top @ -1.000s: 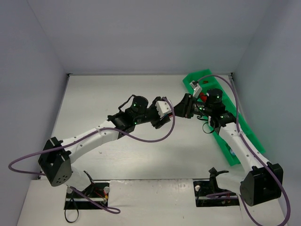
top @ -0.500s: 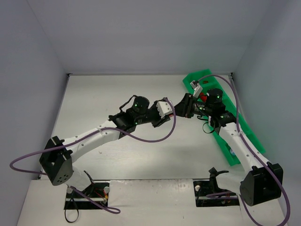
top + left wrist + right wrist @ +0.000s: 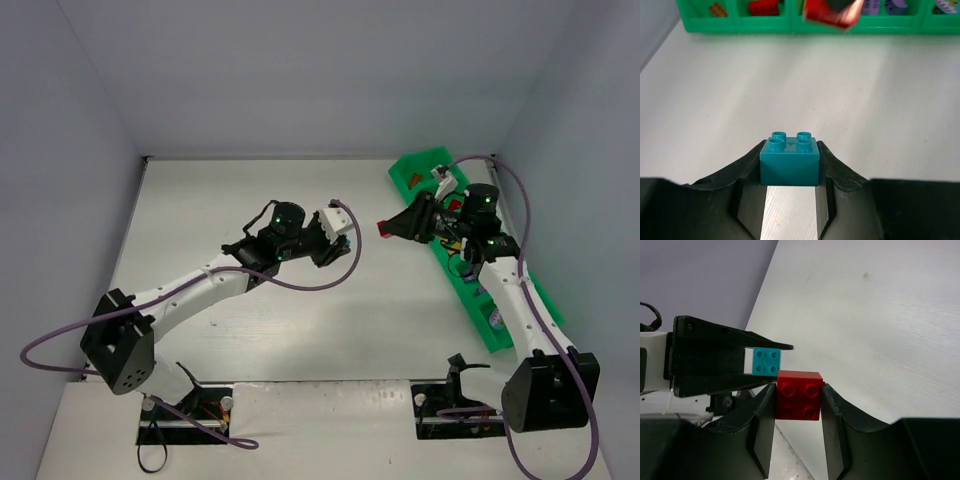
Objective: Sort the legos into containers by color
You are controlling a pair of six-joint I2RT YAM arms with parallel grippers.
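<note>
Our right gripper [image 3: 799, 396] pinches the red brick [image 3: 799, 401] near the green tray [image 3: 425, 160] at the right edge of the table [image 3: 250, 180], our left gripper [image 3: 789, 167] pinches the teal brick [image 3: 789, 159] over its middle — we should let go only right above the box [image 3: 765, 24] with another red brick [image 3: 763, 7]

we grip teal brick [image 3: 789, 162] in left gripper [image 3: 790, 152] | red brick [image 3: 799, 396] in right gripper [image 3: 799, 389] | left arm [image 3: 200, 285], right arm [image 3: 517, 300] angled inward, tips apart

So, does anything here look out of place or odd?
Nothing looks damaged or spilled. The left gripper holds the teal brick squarely, the right gripper the red brick. Only the green tray lies slanted on the table.
</note>
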